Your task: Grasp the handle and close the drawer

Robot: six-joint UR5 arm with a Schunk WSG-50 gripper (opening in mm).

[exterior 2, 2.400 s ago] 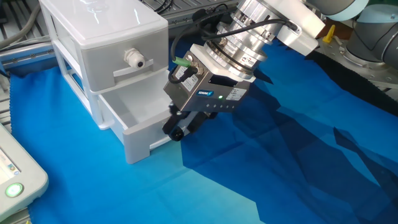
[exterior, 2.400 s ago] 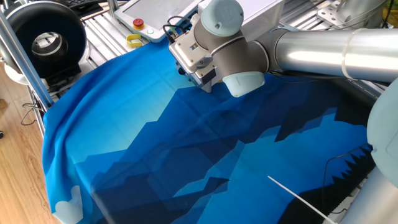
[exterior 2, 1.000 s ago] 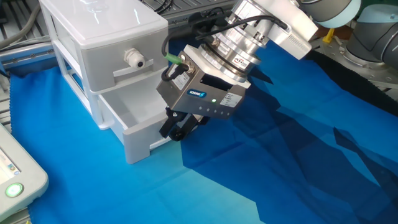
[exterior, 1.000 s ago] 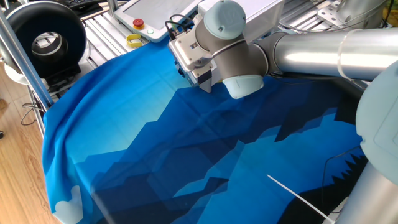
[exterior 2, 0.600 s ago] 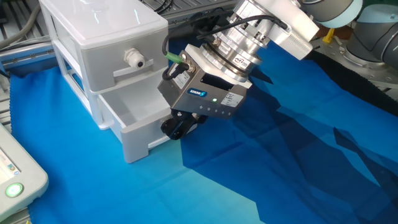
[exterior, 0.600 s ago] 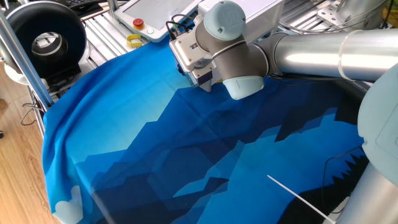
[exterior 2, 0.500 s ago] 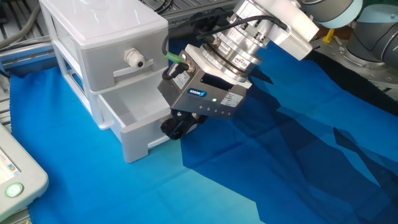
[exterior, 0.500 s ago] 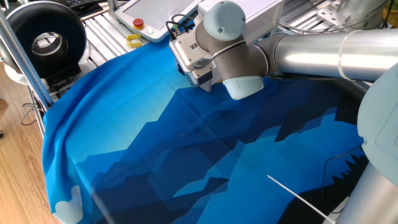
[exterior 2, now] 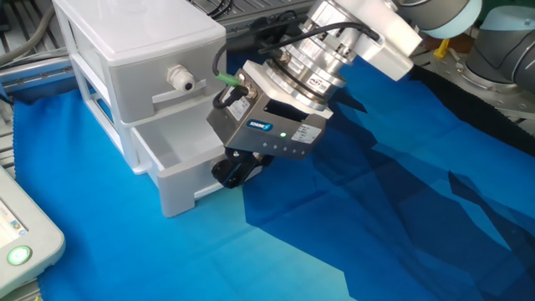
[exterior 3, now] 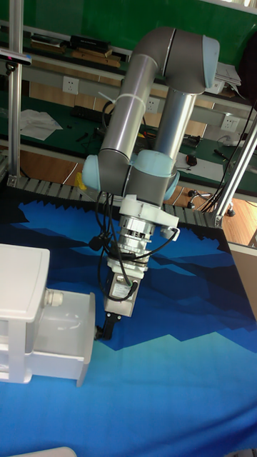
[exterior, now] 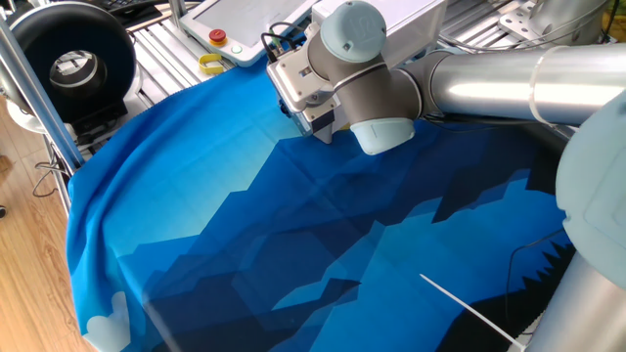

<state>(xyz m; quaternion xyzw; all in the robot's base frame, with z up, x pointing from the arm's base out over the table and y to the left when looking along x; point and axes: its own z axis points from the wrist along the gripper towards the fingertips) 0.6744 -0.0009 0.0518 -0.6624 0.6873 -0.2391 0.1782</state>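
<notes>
White drawer (exterior 2: 180, 171) is part open; the claw (exterior 2: 235, 170) seems clamped on the handle (exterior 3: 98, 330); a skewed push could jam it.

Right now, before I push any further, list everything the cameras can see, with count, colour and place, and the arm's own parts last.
cabinet: one, white, far left of the cloth, upper drawer shut with a whitish knob.
drawer: one, white, bottom of the cabinet, pulled partly out, nothing visible inside it.
handle: hidden behind the fingers at the drawer front.
cloth: one, blue with a mountain pattern, covering the table.
pendant: one, white, with a red button, behind the cloth.
curved piece: one, yellow, beside the pendant.
black reel: one, left of the table.
green-lit button: one, on a white device at the near left edge.
arm: one, grey with pale blue caps.
gripper: one, black fingers at the drawer front; jaw state unclear.
</notes>
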